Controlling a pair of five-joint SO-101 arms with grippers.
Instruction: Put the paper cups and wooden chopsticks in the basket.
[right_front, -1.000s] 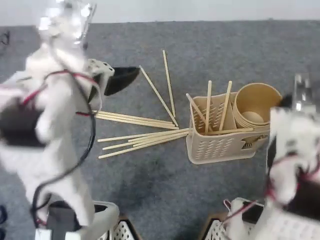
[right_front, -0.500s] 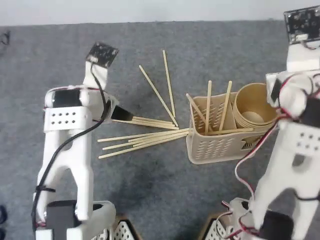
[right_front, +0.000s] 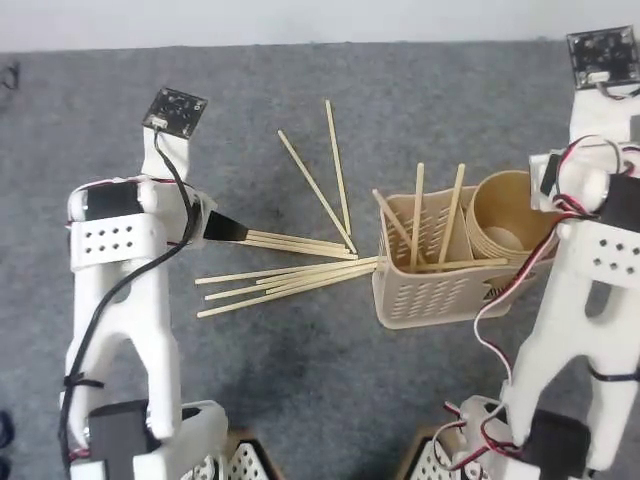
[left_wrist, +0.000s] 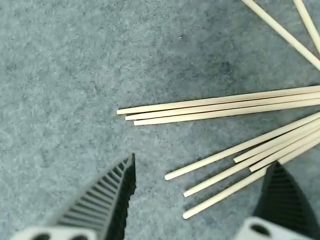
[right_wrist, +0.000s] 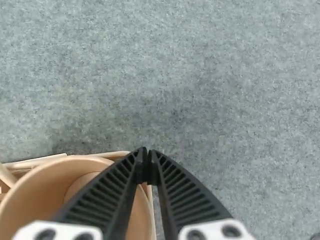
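Left gripper (left_wrist: 202, 164) stands apart, right gripper (right_wrist: 146, 156) together. The chopsticks (left_wrist: 225, 106) look light, stiff and thin; pinch mid-length.

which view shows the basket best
The high view: the basket shows whole, with chopsticks and paper cups inside. The right wrist view catches what looks like a sliver of its rim beside the cups; the left wrist view faces loose chopsticks on the carpet.
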